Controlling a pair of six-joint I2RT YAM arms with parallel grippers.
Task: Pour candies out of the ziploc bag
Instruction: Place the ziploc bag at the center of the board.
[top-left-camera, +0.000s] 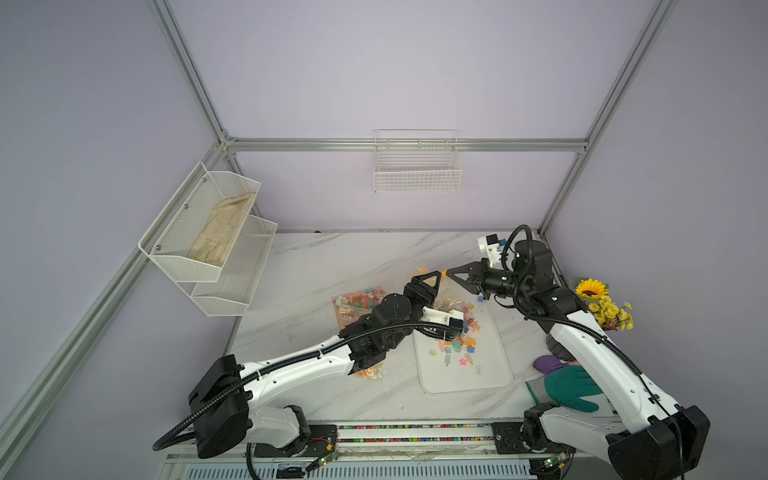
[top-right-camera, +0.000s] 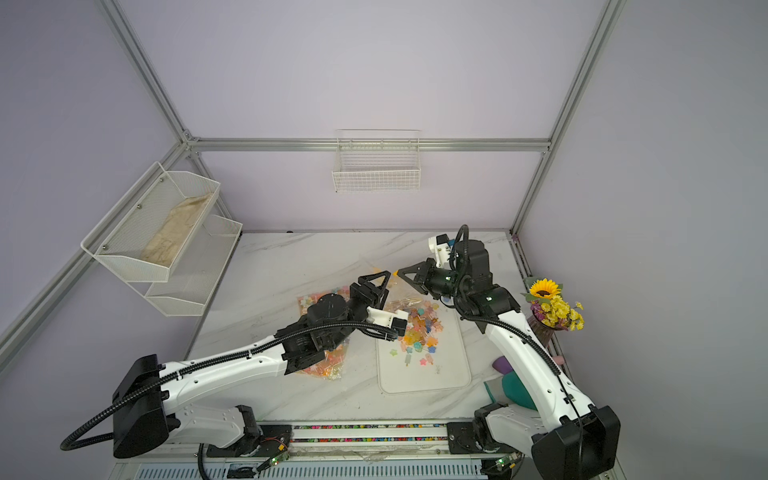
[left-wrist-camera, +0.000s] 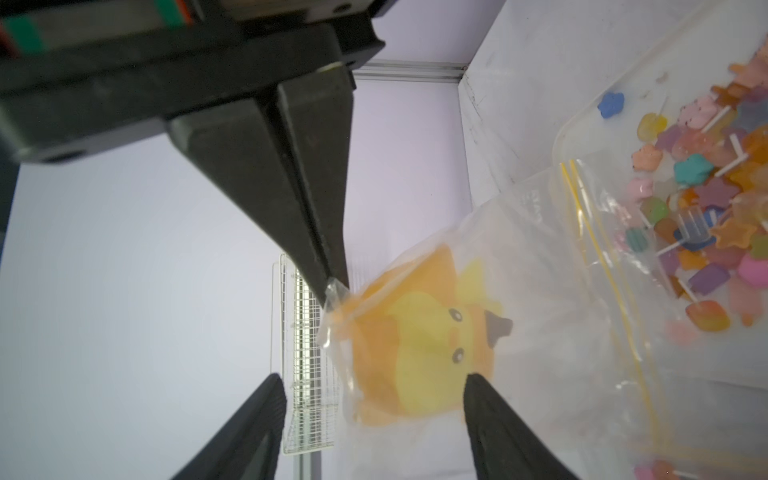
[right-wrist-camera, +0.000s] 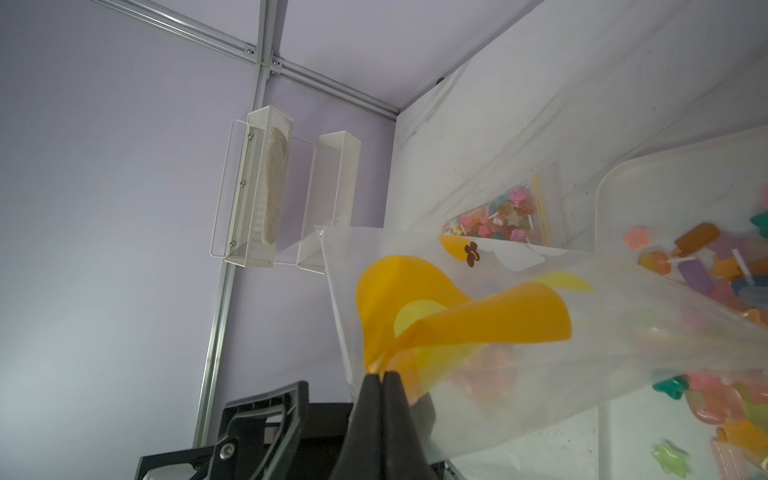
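The clear ziploc bag (right-wrist-camera: 498, 353), printed with an orange and yellow duck, hangs tilted over the white tray (top-left-camera: 490, 374). My right gripper (right-wrist-camera: 382, 374) is shut on the bag's printed bottom corner, which also shows in the left wrist view (left-wrist-camera: 332, 286). Many coloured candies (top-left-camera: 457, 336) on pale sticks lie heaped on the tray's far end, and some (left-wrist-camera: 706, 208) lie at the bag's mouth. My left gripper (left-wrist-camera: 374, 399) stands open at the bag's edge, its fingers (left-wrist-camera: 478, 415) apart and gripping nothing. In both top views the two grippers (top-right-camera: 392, 274) nearly meet tip to tip.
Another bag of candies (top-left-camera: 357, 303) lies flat on the marble table left of the tray, partly under my left arm. A yellow flower bouquet (top-left-camera: 602, 307), a purple thing (top-left-camera: 546, 363) and a teal glove (top-left-camera: 569, 388) sit at the right. Wire baskets (top-left-camera: 415, 166) hang on the walls.
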